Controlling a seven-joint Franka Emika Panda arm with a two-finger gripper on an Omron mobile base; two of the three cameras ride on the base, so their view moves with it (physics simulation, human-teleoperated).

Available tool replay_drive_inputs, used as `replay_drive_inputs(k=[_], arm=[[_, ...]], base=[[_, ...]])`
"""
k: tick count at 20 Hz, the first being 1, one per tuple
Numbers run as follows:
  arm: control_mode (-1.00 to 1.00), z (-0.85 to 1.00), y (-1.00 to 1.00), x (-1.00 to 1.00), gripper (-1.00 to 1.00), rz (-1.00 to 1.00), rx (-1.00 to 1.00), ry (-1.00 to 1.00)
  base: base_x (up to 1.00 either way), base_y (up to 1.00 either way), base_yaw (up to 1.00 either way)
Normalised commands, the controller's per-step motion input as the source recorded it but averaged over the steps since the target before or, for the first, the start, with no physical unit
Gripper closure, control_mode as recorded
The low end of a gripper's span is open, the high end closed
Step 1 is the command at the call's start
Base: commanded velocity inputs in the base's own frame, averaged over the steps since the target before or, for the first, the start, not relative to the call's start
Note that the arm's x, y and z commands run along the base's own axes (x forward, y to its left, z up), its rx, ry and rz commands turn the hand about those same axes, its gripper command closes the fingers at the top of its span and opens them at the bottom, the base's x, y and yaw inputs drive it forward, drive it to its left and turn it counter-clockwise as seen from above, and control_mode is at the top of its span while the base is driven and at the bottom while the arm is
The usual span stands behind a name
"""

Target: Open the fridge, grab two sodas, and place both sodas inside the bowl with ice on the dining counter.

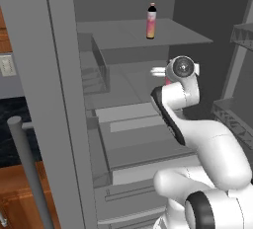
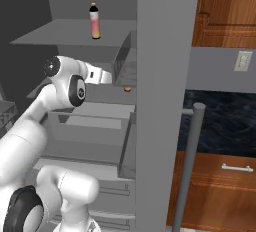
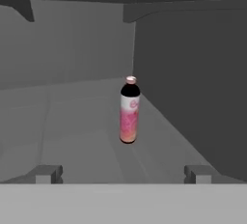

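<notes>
The fridge (image 1: pixel 39 75) (image 2: pixel 160 76) stands with its doors open, and my arm reaches onto a middle shelf. One soda (image 1: pixel 151 21) (image 2: pixel 94 22) stands upright on the upper shelf, above the arm. In the hand view another soda (image 3: pixel 129 112), pink with a black neck, stands upright on the shelf straight ahead, near the right inner wall. My gripper (image 3: pixel 123 175) is open and short of this bottle, with nothing between its fingers (image 3: pixel 46 174). The bowl with ice and the dining counter are out of view.
The open door's long handle (image 1: pixel 24 164) (image 2: pixel 192 146) stands close to the base. Door bins (image 1: pixel 242 35) jut out on the far side. Drawers (image 1: pixel 133 129) lie below the arm. Wooden cabinets (image 2: pixel 220 186) with a black top (image 2: pixel 225 121) flank the fridge.
</notes>
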Motion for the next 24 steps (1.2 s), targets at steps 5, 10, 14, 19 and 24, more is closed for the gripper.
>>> replay_drive_inputs(k=[5,10,14,19,24], arm=[[-1.0,0.0,0.0,0.36,-1.0,0.0,0.0,0.02],[-1.0,-0.01,0.0,0.38,-1.0,0.0,0.0,0.0],[-1.0,-0.03,-0.08,0.36,-1.0,0.0,0.03,0.0],[-1.0,0.0,-0.16,0.34,-1.0,0.0,0.05,0.0],[-1.0,0.0,-0.22,0.33,-1.0,0.0,0.02,0.0]], base=[[0.0,0.0,0.0],[0.0,0.0,0.0],[0.0,0.0,0.0],[0.0,0.0,0.0],[0.0,0.0,0.0]])
